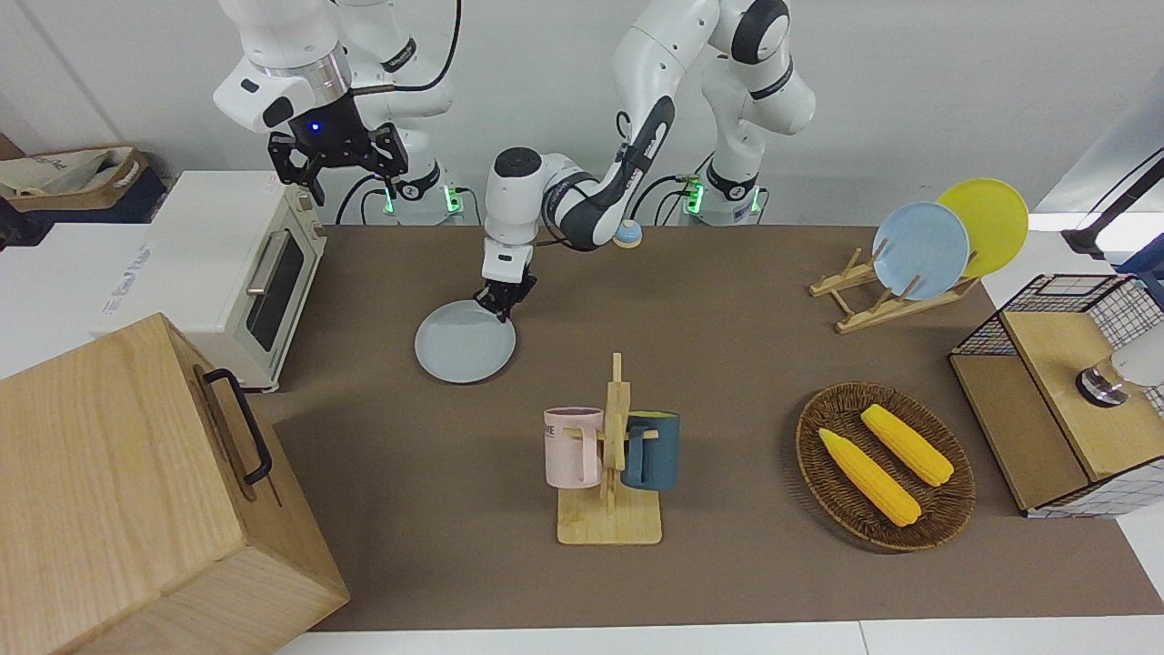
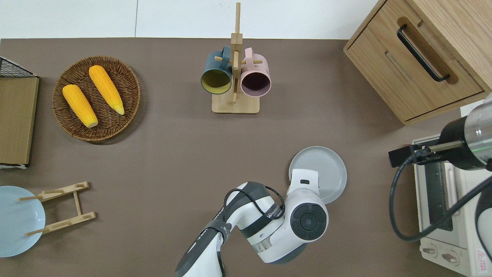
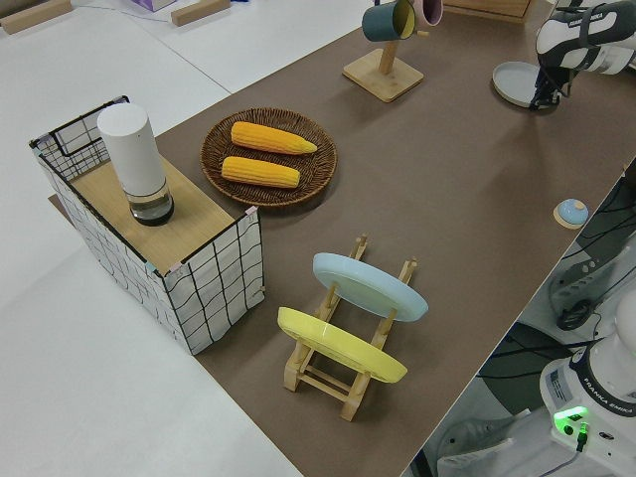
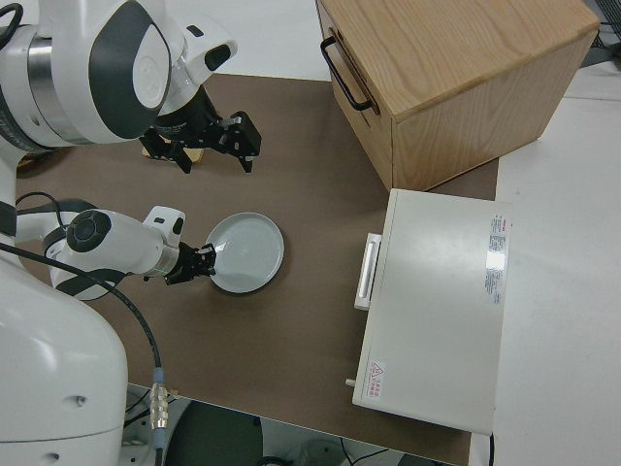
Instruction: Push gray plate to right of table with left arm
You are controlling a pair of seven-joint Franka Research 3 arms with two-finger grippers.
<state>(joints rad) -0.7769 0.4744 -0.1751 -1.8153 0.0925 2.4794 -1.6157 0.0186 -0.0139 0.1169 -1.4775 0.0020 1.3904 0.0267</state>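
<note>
The gray plate (image 1: 465, 341) lies flat on the brown table (image 1: 727, 364), between the mug rack and the toaster oven. It also shows in the overhead view (image 2: 324, 171) and the right side view (image 4: 247, 250). My left gripper (image 1: 499, 307) is low, fingers together, touching the plate's edge that is nearer to the robots and toward the left arm's end. In the overhead view the left wrist hides the gripper and part of the plate. The right arm is parked with its gripper (image 1: 338, 166) open.
A white toaster oven (image 1: 245, 273) and a wooden cabinet (image 1: 136, 482) stand at the right arm's end. A mug rack (image 1: 611, 455), a basket of corn (image 1: 884, 464), a plate rack (image 1: 896, 300), a wire basket (image 1: 1064, 391) and a small blue knob (image 1: 626, 236) are also on the table.
</note>
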